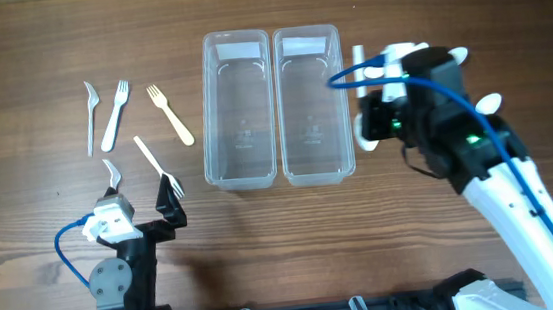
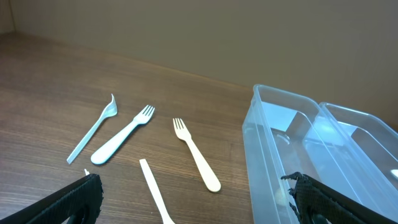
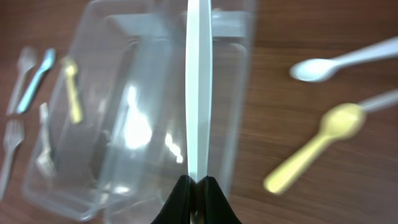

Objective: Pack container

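Two clear plastic containers stand side by side, the left one (image 1: pixel 240 118) and the right one (image 1: pixel 313 112); both look empty. My right gripper (image 1: pixel 368 73) is shut on a white plastic utensil (image 1: pixel 343 77) and holds it above the right container's right edge. In the right wrist view the gripper (image 3: pixel 198 186) pinches the utensil (image 3: pixel 199 93), seen edge-on over the containers (image 3: pixel 93 155). My left gripper (image 1: pixel 146 212) is open and empty at the front left. In the left wrist view it (image 2: pixel 199 211) hovers over a white utensil handle (image 2: pixel 152 190).
Several forks lie left of the containers: a pale blue one (image 1: pixel 90 116), a white one (image 1: pixel 115 116), a cream one (image 1: pixel 171 114) and a thin white one (image 1: pixel 155 161). A white spoon (image 3: pixel 323 65) and a yellow spoon (image 3: pixel 311 152) lie right of the containers.
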